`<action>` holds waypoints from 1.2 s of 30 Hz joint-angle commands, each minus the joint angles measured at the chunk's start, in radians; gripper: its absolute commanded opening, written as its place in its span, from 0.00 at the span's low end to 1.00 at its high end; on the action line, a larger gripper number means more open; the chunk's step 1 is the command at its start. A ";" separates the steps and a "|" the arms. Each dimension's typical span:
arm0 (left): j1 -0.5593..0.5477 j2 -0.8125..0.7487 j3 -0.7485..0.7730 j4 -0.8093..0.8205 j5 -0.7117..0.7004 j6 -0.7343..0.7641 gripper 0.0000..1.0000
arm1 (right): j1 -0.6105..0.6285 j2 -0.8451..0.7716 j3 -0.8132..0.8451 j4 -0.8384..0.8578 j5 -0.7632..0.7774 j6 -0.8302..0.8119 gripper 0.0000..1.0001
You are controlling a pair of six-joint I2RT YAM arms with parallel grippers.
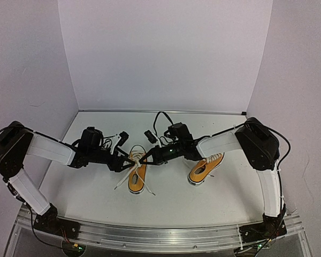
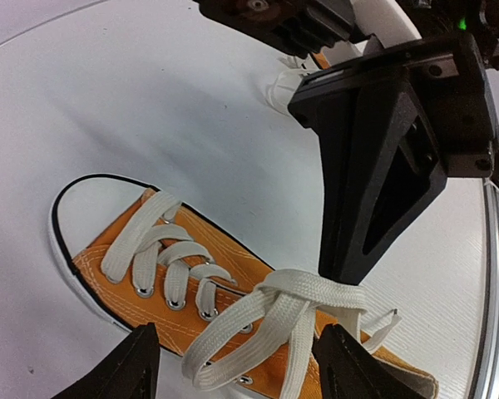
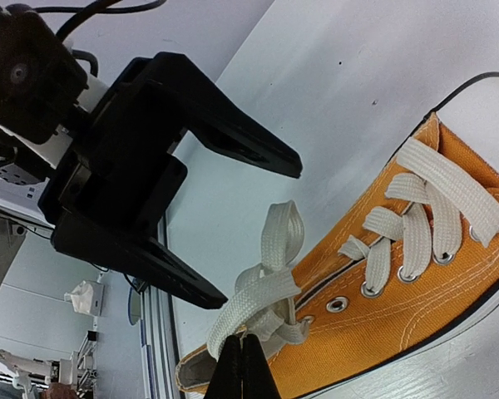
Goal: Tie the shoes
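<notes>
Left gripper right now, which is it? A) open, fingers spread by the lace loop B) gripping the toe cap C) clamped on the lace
A: the right wrist view shows the left gripper with its fingers wide apart and nothing pinched between them, the lace loop just beside them.

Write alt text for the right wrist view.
The right gripper, shut, pinches the white lace of an orange sneaker standing on a white table. The left gripper, its jaws open, faces the lace's raised loop.
</notes>
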 commanded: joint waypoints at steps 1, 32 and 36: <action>0.016 0.050 0.053 0.048 0.118 0.053 0.68 | 0.006 -0.044 0.018 0.011 -0.021 -0.014 0.00; 0.027 -0.112 -0.025 -0.098 0.070 0.041 0.00 | -0.020 -0.089 -0.060 -0.012 0.139 0.024 0.00; 0.024 -0.145 -0.045 -0.114 0.038 0.006 0.00 | -0.027 -0.099 -0.082 -0.015 0.158 0.028 0.00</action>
